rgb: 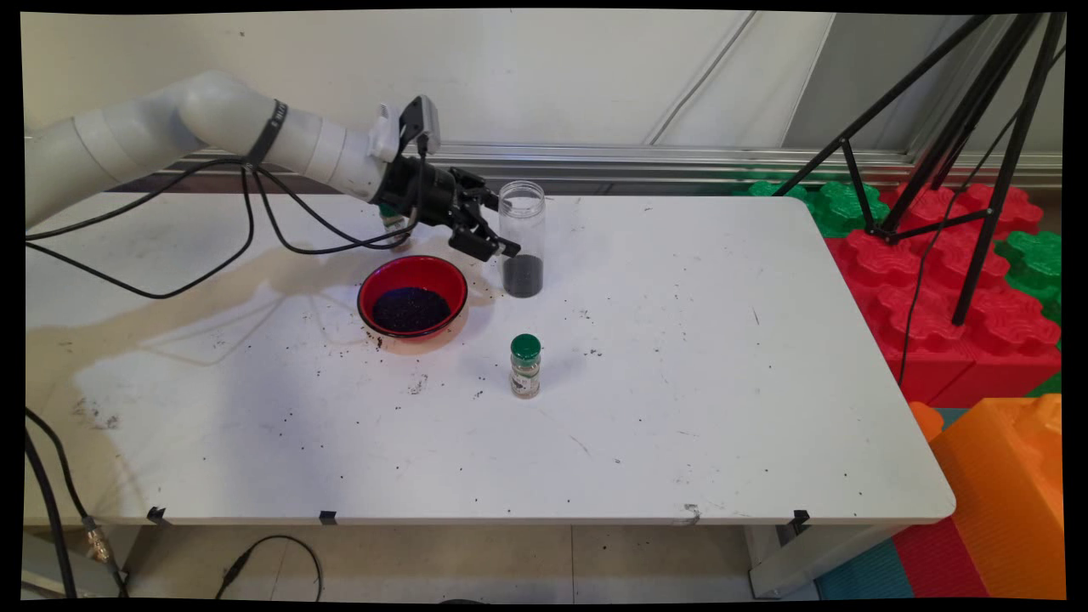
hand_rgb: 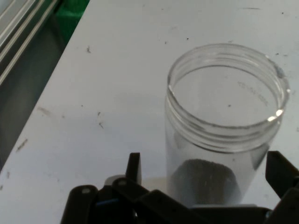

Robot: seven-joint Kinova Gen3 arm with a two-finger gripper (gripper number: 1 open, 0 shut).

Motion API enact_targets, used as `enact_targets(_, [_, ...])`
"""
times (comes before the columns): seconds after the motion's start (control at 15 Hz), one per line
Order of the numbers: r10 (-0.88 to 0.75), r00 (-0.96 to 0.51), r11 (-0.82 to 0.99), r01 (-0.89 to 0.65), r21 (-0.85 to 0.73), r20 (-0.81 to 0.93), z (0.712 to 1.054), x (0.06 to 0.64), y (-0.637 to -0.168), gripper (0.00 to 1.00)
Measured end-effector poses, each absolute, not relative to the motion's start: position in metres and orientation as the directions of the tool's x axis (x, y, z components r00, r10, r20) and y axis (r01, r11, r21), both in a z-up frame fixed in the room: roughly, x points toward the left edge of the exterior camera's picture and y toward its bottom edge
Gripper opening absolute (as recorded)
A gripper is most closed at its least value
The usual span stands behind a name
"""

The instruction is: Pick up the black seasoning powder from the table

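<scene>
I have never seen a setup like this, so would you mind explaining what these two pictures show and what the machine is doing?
The machine is a white robot arm ending in a black two-finger gripper. The main view comes from a fixed camera looking down across the white table. The hand view comes from a camera on the arm's hand, looking along the fingers.

On the table stand a clear open jar with dark powder at its bottom, a red bowl of dark grains, and a small green-capped spice bottle. Dark specks are scattered about.

The gripper is open, with a finger on either side of the clear jar. It holds nothing.
</scene>
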State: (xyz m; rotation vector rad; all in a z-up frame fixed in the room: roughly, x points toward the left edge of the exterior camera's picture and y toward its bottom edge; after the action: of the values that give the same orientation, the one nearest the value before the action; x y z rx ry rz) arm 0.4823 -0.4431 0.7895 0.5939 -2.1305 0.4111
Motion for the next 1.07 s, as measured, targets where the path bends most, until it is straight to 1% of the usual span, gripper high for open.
enact_targets(1.0, [-0.274,-0.491,0.828,-0.557,-0.056,0.827,0.773,0.458,-0.464,1.00])
enact_targets(1.07, [-0.274,-0.490,0.828,-0.557,-0.056,0.827,0.773,0.458,-0.465,0.00])
